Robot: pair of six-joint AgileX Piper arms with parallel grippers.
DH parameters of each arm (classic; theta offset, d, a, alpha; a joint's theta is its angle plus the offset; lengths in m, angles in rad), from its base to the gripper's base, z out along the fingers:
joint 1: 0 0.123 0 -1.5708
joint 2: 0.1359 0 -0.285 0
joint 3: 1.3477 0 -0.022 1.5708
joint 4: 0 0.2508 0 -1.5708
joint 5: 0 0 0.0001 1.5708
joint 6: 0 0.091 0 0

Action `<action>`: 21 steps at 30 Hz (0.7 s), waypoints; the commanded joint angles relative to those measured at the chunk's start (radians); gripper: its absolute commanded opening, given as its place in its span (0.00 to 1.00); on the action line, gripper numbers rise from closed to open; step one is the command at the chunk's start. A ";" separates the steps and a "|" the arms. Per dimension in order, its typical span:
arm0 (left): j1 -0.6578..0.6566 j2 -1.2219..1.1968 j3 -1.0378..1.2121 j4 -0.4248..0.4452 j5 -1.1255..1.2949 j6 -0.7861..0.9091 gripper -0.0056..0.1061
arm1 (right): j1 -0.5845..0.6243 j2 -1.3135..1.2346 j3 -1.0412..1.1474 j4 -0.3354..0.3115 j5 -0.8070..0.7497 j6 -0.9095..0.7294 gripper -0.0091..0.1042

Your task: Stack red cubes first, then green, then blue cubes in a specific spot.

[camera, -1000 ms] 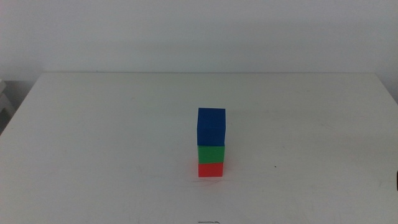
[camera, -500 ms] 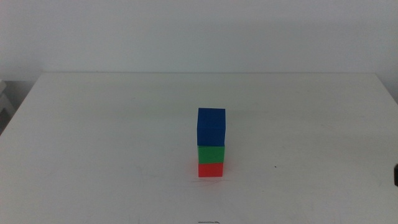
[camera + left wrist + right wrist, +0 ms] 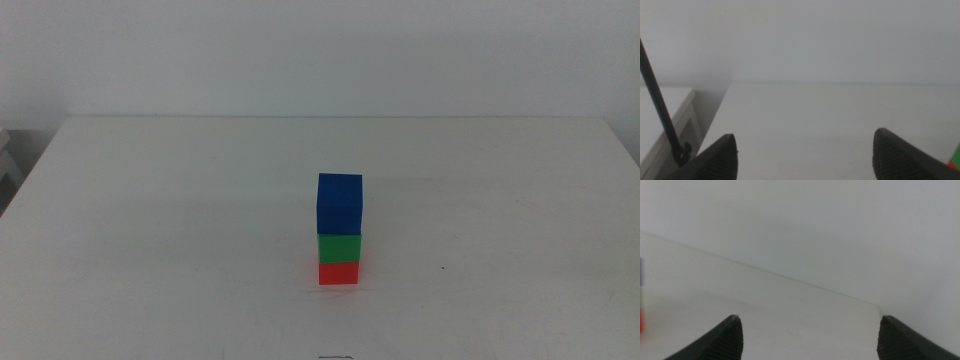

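Observation:
In the middle view a single tower stands on the white table (image 3: pixel 180 220), slightly right of centre. The red cube (image 3: pixel 339 273) is at the bottom, the green cube (image 3: pixel 339 247) sits on it, and the blue cube (image 3: pixel 340 203) is on top. Nothing touches the tower, and neither arm shows in that view. My left gripper (image 3: pixel 805 152) is open and holds nothing; a sliver of the green cube (image 3: pixel 957 151) shows beside one jaw. My right gripper (image 3: pixel 807 332) is open too and holds nothing; the tower's edge (image 3: pixel 641 297) shows far off to one side.
A white wall rises behind the table's far edge (image 3: pixel 330 118). Beyond the table's left side stands a white piece of furniture (image 3: pixel 6 160), also seen in the left wrist view (image 3: pixel 665 107) with a thin dark rod (image 3: pixel 657 105) in front of it.
The dark bit of the right gripper at the right edge of the middle view has slipped out of view. The tower has not moved.

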 commanded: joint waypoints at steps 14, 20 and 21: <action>-0.002 -0.302 0.452 -0.008 -0.312 -0.008 0.85 | -0.189 -0.310 0.415 0.150 -0.200 -0.010 0.85; -0.002 -0.301 0.501 -0.008 -0.317 -0.008 0.85 | -0.194 -0.331 0.445 0.130 -0.184 -0.010 0.85; -0.002 -0.301 0.501 -0.008 -0.323 -0.008 0.85 | -0.196 -0.331 0.445 0.131 -0.184 -0.010 0.85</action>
